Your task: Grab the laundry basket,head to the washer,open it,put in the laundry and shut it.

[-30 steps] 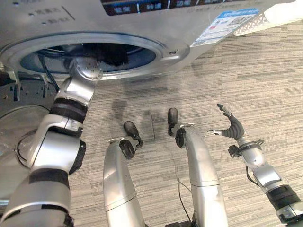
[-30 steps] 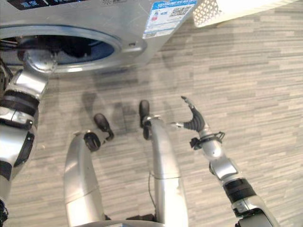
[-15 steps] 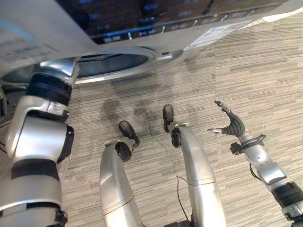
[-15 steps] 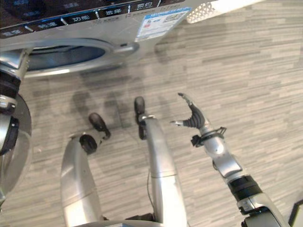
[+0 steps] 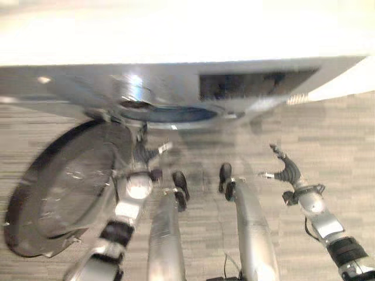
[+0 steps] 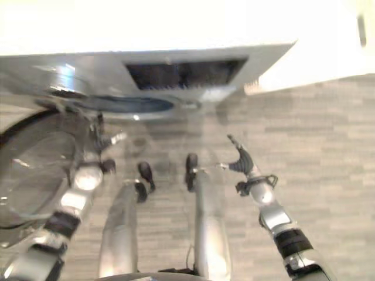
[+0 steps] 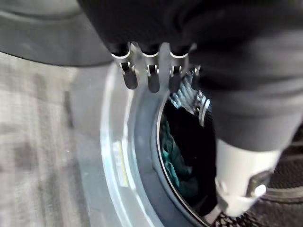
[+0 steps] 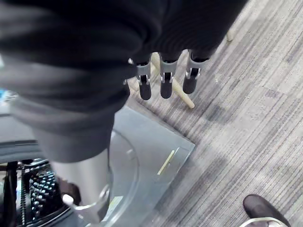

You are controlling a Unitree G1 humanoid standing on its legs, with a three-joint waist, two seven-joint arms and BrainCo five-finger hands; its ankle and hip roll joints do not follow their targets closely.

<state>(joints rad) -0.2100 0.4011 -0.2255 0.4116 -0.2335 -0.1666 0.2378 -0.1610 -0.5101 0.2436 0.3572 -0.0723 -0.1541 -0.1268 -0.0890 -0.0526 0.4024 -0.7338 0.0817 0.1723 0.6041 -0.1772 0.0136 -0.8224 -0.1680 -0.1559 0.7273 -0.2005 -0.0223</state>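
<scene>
Grey striped carpet floor; washer door open. Both hands, left and right, spread, empty.

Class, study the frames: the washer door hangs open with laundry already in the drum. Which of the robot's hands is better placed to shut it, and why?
The left hand: it hangs open right beside the open door, near the drum opening. The right hand is open over bare floor, well away from the washer.

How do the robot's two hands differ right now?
The left hand is raised beside the washer's open door, just below the drum opening; the right hand hangs over bare floor, away from the washer. Both have relaxed, open fingers and hold nothing.
</scene>
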